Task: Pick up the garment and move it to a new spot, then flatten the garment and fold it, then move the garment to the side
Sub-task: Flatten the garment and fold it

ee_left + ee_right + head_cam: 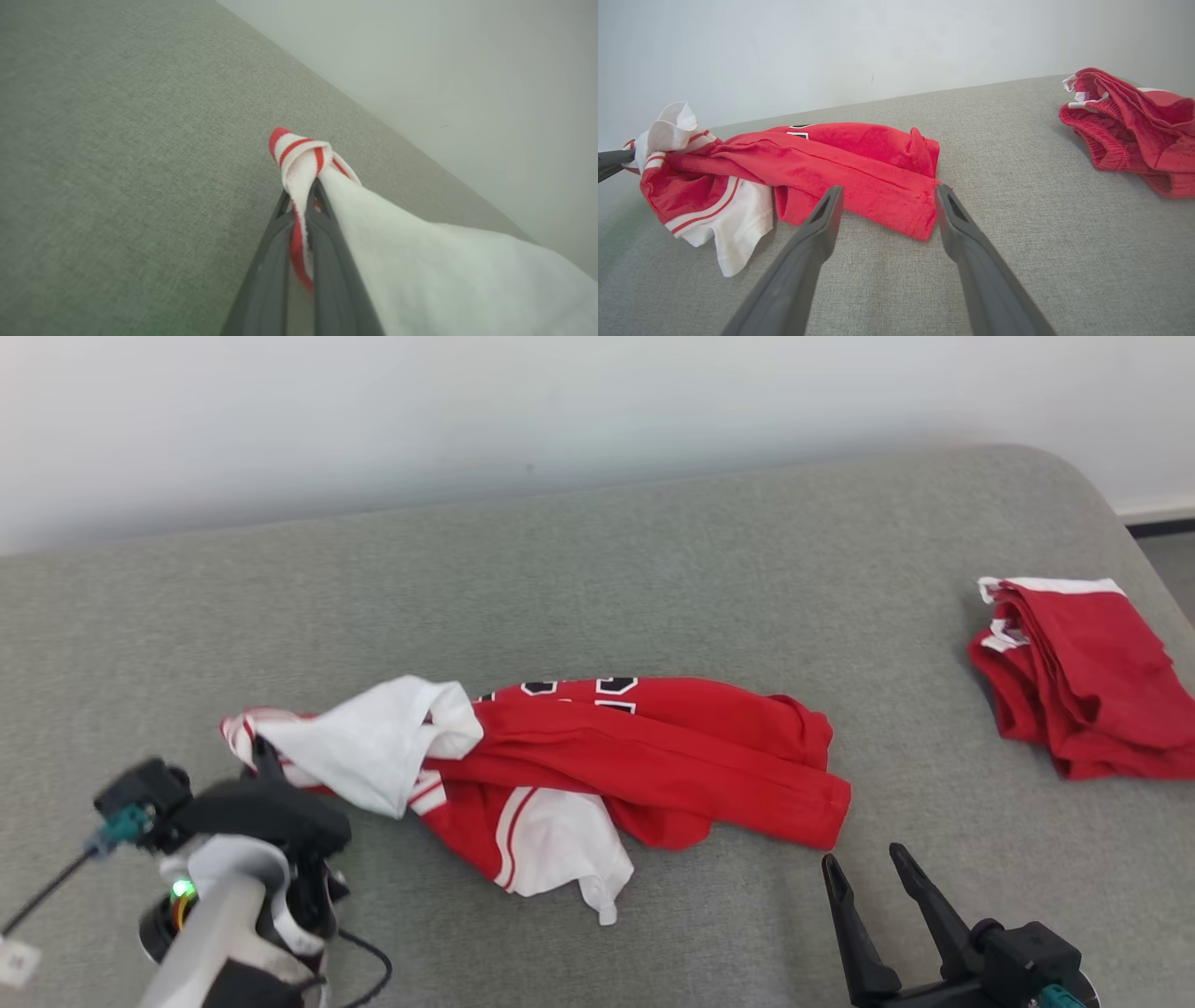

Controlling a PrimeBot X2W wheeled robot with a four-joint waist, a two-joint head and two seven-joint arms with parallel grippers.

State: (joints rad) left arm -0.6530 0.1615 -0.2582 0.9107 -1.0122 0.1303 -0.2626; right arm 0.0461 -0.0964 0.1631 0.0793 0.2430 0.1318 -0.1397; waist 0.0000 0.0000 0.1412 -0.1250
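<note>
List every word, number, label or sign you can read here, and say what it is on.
No text reads in full.
Black and white print on the red and white garment: letters or numbers, cut off by a fold, unreadable.
White tag at the lower left edge of the head view: too small to read.
Second red garment: no print visible.
</note>
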